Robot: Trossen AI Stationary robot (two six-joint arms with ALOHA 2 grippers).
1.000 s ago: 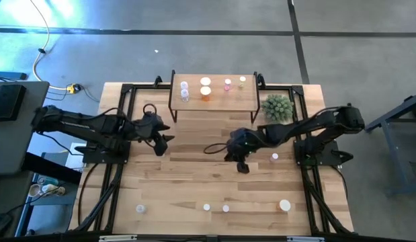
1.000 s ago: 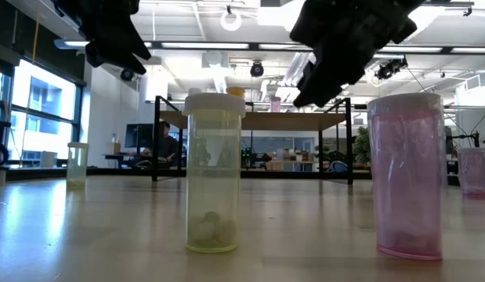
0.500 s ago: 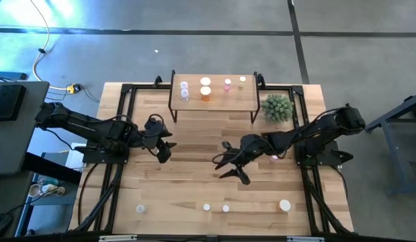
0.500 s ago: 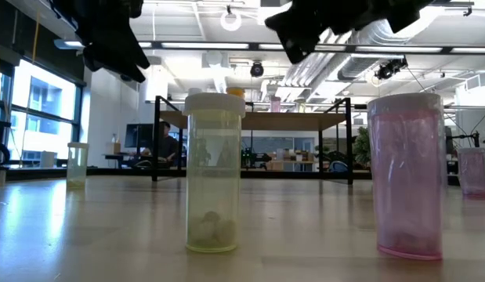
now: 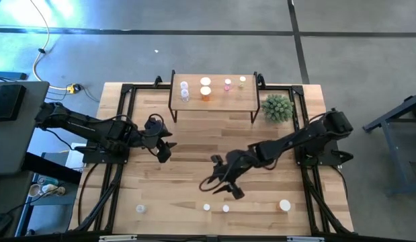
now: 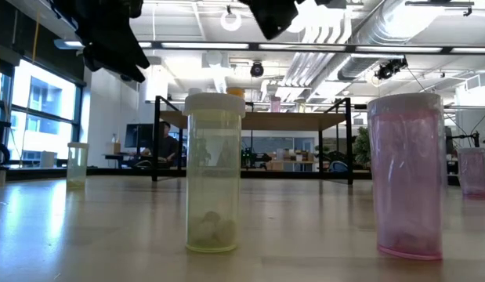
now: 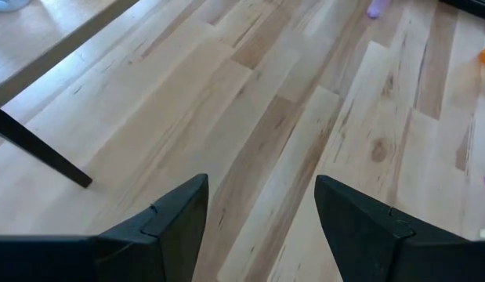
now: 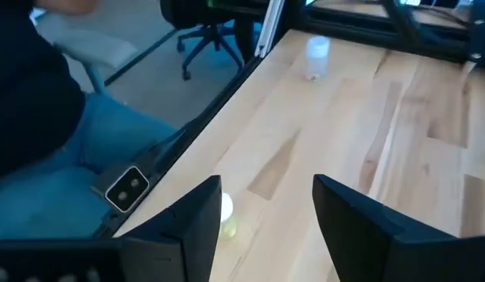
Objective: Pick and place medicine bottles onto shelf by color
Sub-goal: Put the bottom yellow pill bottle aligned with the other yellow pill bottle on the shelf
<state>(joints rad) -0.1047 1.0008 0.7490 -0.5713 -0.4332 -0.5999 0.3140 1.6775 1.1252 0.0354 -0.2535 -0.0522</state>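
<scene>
Right gripper (image 5: 221, 183) hangs over the front middle of the table, fingers spread, holding nothing. Likely next pick: the small pale yellow-green white-capped bottle (image 8: 224, 215), upright just ahead of its fingers (image 8: 197, 215), towards the front edge, beside a pink bottle (image 6: 406, 176). Nothing stands between. Left gripper (image 5: 161, 142) waits released, farther off. Small light-wood shelf (image 5: 214, 101) on black legs is at the back, already carrying six bottles.

On the pale striped-wood table (image 5: 194, 148), white caps dot the front edge. The light-wood shelf (image 5: 214, 101) on black legs carries clear, orange (image 5: 205, 93), pink and yellow-green bottles. The spiky plant (image 5: 277, 107) is green. Both arms are black.
</scene>
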